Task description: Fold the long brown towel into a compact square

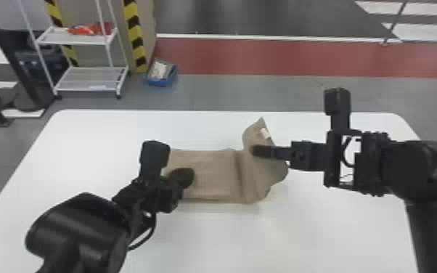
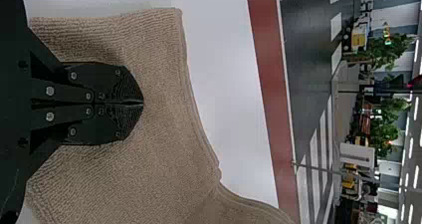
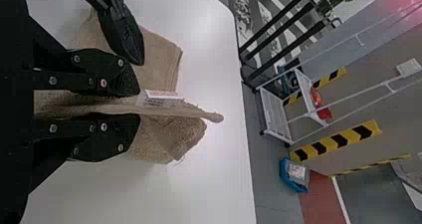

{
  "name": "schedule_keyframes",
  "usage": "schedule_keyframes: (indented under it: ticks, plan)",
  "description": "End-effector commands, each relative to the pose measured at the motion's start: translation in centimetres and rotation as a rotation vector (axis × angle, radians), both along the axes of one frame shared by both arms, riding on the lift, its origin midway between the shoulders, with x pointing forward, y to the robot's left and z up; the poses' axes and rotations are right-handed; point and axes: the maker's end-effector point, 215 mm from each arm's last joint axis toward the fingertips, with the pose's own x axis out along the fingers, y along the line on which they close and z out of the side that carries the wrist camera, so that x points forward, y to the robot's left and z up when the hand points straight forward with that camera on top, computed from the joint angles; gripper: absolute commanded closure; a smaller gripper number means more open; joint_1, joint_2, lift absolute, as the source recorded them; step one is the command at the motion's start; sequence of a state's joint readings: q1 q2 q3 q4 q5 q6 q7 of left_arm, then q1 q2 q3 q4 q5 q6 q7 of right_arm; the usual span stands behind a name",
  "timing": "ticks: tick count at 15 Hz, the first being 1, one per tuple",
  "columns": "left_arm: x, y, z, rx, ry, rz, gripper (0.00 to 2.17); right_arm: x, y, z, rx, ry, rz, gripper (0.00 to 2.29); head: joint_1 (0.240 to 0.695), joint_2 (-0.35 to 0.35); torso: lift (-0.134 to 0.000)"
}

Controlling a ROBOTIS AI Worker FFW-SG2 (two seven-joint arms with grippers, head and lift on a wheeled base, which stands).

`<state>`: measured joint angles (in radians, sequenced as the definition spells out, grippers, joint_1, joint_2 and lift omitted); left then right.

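This looks like a large industrial hall, a workshop or robot test area, though which of these I cannot tell. Beyond a smooth white table lies a plain grey floor, marked with a broad red band. Yellow-and-black hazard strips stand behind a white metal rack on castors, near a blue open bin. Farther off are dark flooring with white road-like stripes, green leafy plants and rows of bright overhead strip lights.

Can read no word, brand, number or sign. Can only spot faint print on a small white label on the raised part of the brown towel, too tiny to make out.
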<state>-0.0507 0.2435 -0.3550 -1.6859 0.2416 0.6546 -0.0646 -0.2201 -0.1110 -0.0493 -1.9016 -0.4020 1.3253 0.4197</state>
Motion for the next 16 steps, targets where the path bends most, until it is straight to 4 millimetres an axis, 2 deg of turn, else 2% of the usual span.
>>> schedule_keyframes:
  ticks: [1, 3, 5, 10, 13, 16]
  plan:
    - [0.0, -0.4, -0.2, -0.001, 0.003, -0.004, 2.13, -0.2, 1.5, 1.8, 0.051, -0.018, 0.023, 0.97, 0.695, -0.014, -0.124]
    - [-0.1, -1.0, -0.2, 0.001, 0.007, -0.016, 2.13, 0.1, 2.4, 2.6, 0.062, -0.033, 0.029, 0.97, 0.695, -0.006, -0.124]
    - [-0.9, -1.0, -1.0, 0.007, 0.04, -0.018, 2.13, 0.2, 2.5, 2.7, 0.064, -0.034, 0.027, 0.97, 0.695, -0.002, -0.124]
    - [-0.1, 0.7, 0.8, 0.028, -0.007, 0.006, 2.1, 1.4, 1.4, 3.8, 0.047, -0.059, -0.001, 0.97, 0.695, 0.008, -0.124]
    - [0.4, 3.2, 1.5, 0.048, -0.026, 0.03, 2.1, 1.4, 1.5, 4.5, 0.039, -0.058, 0.004, 0.97, 0.695, 0.013, -0.124]
    - [0.7, 6.9, 1.5, 0.054, -0.022, 0.074, 2.1, 1.4, 0.6, 5.5, 0.045, -0.067, -0.004, 0.97, 0.695, 0.036, -0.124]
